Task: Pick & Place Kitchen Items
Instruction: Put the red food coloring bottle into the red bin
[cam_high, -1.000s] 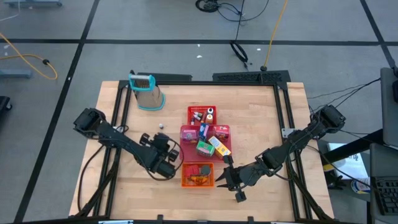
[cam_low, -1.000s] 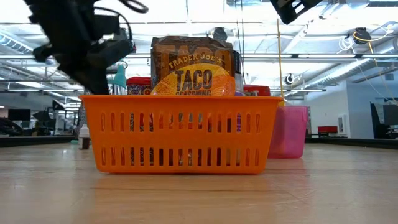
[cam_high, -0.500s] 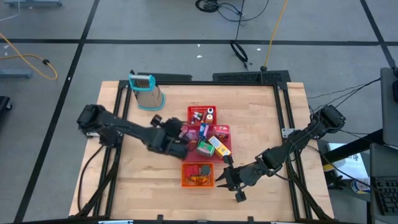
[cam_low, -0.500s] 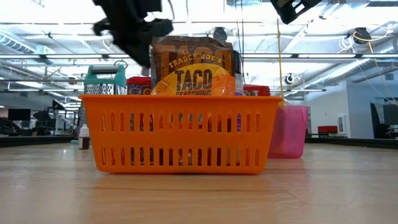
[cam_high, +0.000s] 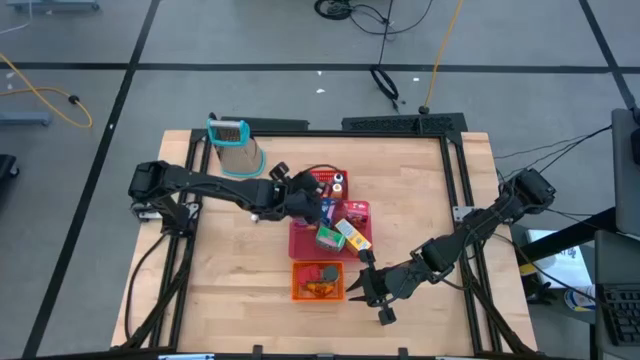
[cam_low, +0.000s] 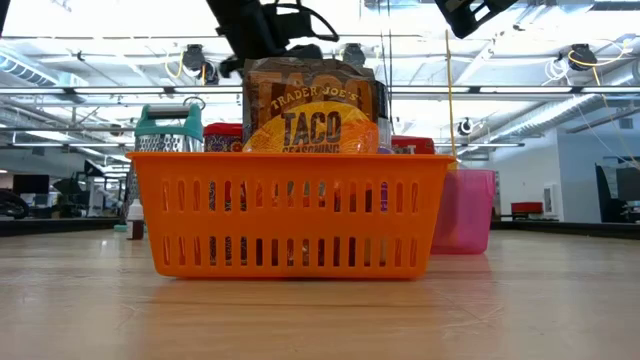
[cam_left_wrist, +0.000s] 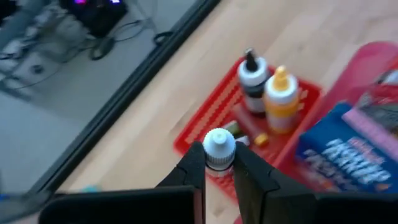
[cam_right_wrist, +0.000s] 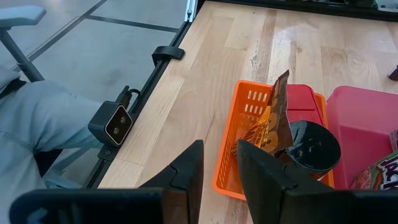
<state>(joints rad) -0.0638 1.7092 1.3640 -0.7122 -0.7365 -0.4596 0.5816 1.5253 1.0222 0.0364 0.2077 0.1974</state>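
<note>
My left gripper (cam_high: 305, 200) hangs over the red tray (cam_high: 322, 178), shut on a small white-capped bottle (cam_left_wrist: 219, 143). In that tray stand a black-capped white bottle (cam_left_wrist: 252, 81) and a yellow squeeze bottle (cam_left_wrist: 281, 99). Food boxes, among them a blue one (cam_left_wrist: 339, 152), fill the pink-red bin (cam_high: 300, 240). The orange basket (cam_high: 318, 280) holds a taco seasoning packet (cam_low: 310, 110) and a dark round lid (cam_right_wrist: 308, 149). My right gripper (cam_high: 368, 290) waits open, just right of the basket. My left gripper pinches the small bottle between its two fingers, just under the white cap (cam_left_wrist: 219, 142). The cap end sticks out past the fingertips; the fingers hide the body. The bottle is lifted clear, above the left edge of the red tray (cam_left_wrist: 211, 121).
The metal grater with a teal handle (cam_high: 235, 145) stands at the far left of the table. A little jar (cam_low: 134, 215) stands on the wood left of the basket. Bare wood lies on the table's left, right and near sides. Black frame rails edge the table.
My left gripper has risen and swung from the near side, left of the orange basket, toward the far and right, ending over the red tray. The arm has stretched out across the table. My right arm has kept still.
</note>
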